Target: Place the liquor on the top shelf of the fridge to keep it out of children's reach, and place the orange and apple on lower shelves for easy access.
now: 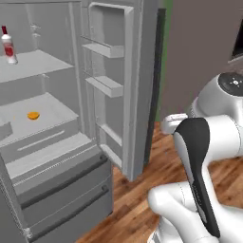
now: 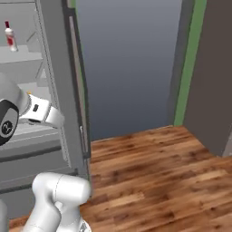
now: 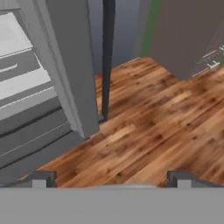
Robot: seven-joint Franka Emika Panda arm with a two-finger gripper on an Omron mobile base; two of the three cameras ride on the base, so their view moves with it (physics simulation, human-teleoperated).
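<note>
Left base view – fridge (image 1: 118, 95): is being shown open, filling the left and centre of the frame, its door swung out toward centre with narrow racks on its inner face.
Left base view – liquor (image 1: 7, 45): is being seen upright at the upper left edge, standing on the top shelf (image 1: 38, 64).
Left base view – orange (image 1: 33, 115): is being seen at middle left, lying on one of the lower shelves (image 1: 52, 109), above the grey drawers.
Left base view – arm: is being shown folded at the lower right, over the wooden floor (image 1: 142, 199).
Right base view – liquor (image 2: 10, 36): is being seen at the upper left, upright on the top shelf (image 2: 22, 54), behind the door edge.
Right base view – floor (image 2: 149, 172): is being shown across the lower right.
Hand view – gripper (image 3: 111, 178): is being held with the jaws spread wide and nothing between them, the fingertips (image 3: 41, 178) rising at the bottom over the wooden floor (image 3: 144, 131).
Hand view – fridge (image 3: 65, 78): is being seen at the left, with the door edge at upper centre and the drawers at far left.
</note>
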